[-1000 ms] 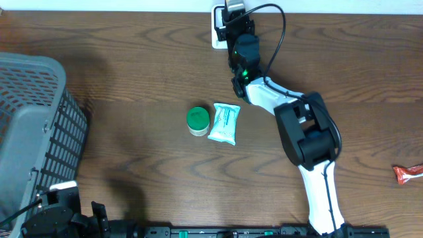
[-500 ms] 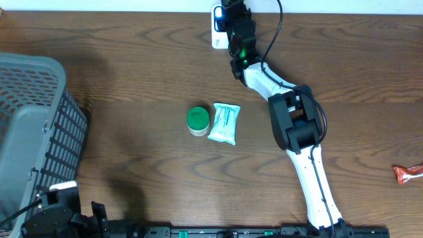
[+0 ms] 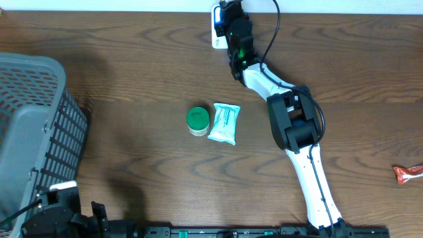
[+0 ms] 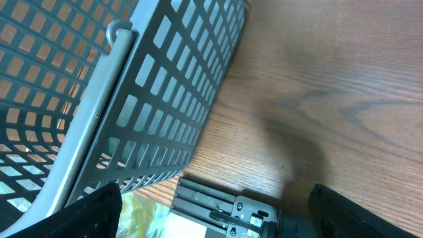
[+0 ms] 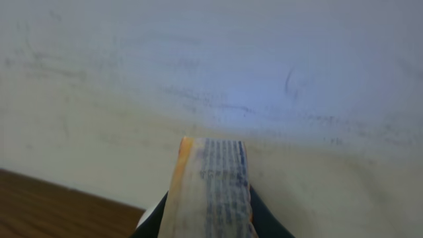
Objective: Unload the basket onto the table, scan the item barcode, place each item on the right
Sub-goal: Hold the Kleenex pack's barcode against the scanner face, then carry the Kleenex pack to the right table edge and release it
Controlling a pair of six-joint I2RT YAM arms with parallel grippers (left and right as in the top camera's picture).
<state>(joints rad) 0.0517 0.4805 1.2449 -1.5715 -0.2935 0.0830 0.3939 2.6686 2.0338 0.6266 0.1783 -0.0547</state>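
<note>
Three loose items, green jar point(image 3: 197, 120) beside white pkt point(image 3: 224, 123); basket point(image 3: 39, 79) far L.

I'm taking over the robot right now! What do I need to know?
Left tool: open, empty, beside the grey basket.
Right tool: shut on a thin striped item with an orange edge, held up to the white unit at the far edge of the table.
Also there: green-lidded tub beside a white-and-teal packet, red wrapper at the right edge.
Done: item picked up and brought to the unit.
Left: I cannot tell whether it scanned; check, then probably put it down.
</note>
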